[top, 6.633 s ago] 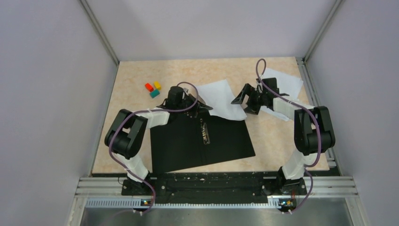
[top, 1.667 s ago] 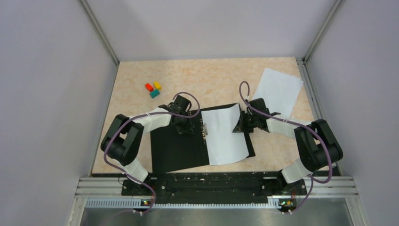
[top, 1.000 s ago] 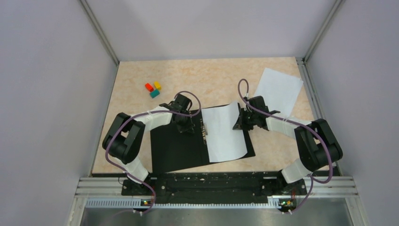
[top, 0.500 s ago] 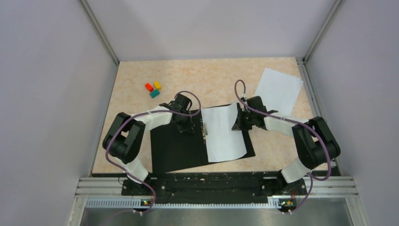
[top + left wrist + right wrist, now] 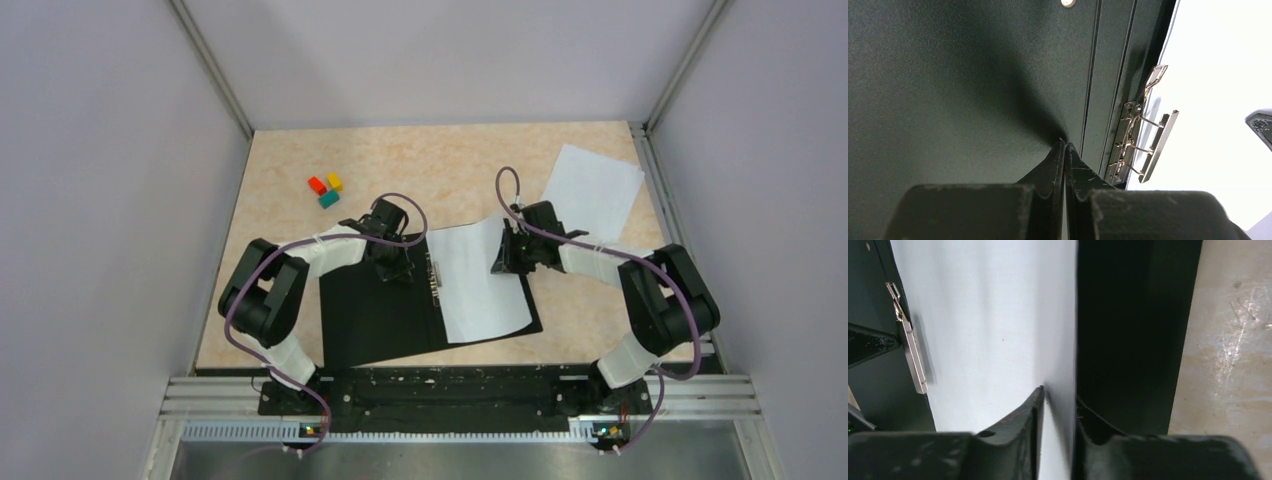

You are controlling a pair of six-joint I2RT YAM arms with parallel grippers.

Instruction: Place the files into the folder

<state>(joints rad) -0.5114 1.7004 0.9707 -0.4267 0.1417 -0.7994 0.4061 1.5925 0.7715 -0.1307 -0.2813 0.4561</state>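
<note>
Toward the far left corner of the worktop (image 5: pixel 450 160): three small blocks, one red (image 5: pixel 317 185), one yellow (image 5: pixel 335 182), one teal (image 5: pixel 328 199), close together and well apart from all else. Middle of the worktop, reaching toward the near edge: folder (image 5: pixel 370 310), lying open, black inside facing up. Left leaf of the folder, far part: left gripper (image 5: pixel 395 268), jaws pressed together with nothing seen between them, tips pointing down at the black inner face just left of the spine; whether they touch it cannot be told. Spine of the folder: metal clip (image 5: pixel 437 281), silver, with wire loops, lying flat between the two leaves. Right leaf of the folder: first sheet (image 5: pixel 480 290), plain white, covering most of the leaf, its left edge just beside the clip, a strip of black showing past its right edge. Far right edge of that sheet: right gripper (image 5: pixel 502 265), jaws narrow, one finger on each side of the paper, loose around the edge, which curls up off the leaf there. Far right corner of the worktop: second sheet (image 5: pixel 592 190), plain white, flat on the bare surface, turned at an angle, apart from the folder and from both grippers.
</note>
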